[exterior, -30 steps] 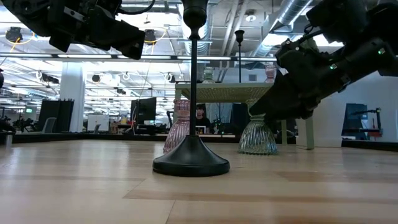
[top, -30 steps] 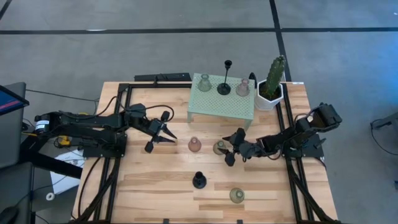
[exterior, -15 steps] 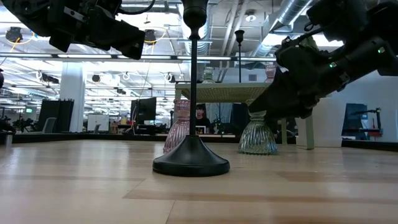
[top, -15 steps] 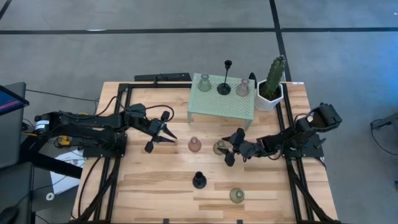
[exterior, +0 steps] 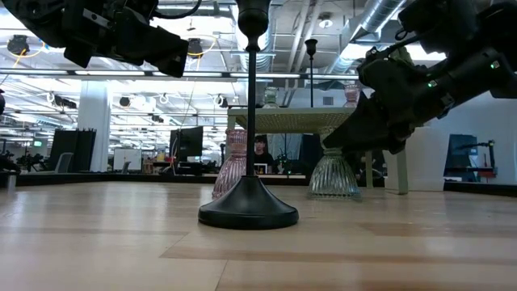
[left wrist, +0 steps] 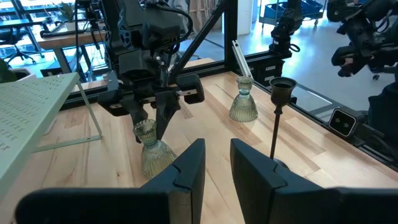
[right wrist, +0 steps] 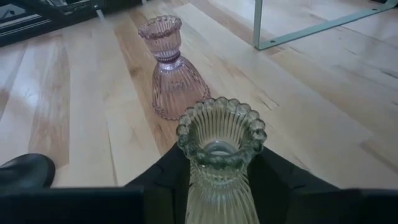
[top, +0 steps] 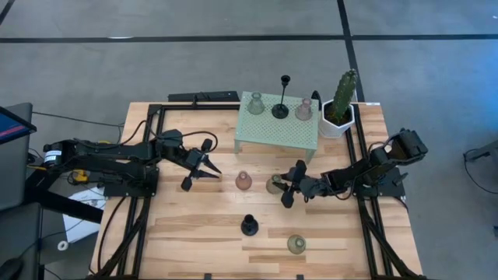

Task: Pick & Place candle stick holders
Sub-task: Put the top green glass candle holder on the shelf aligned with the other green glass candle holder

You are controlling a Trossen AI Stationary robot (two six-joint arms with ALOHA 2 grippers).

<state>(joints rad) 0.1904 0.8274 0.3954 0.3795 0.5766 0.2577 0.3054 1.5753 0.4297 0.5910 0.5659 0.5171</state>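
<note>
My table [top: 171,233] is pale wooden planks framed by black rails. Directly on it stand a pink holder [top: 243,181], a green holder [top: 275,184] just beside it, a tall black holder [top: 249,225] nearer the front, and another green holder [top: 296,244] close to the front edge. At the back stands a mint-green mesh stand [top: 277,134] on thin legs, and beside it a white-potted cactus [top: 341,103]. A black bar [top: 204,96], perhaps a power strip, lies along the back edge.
</note>
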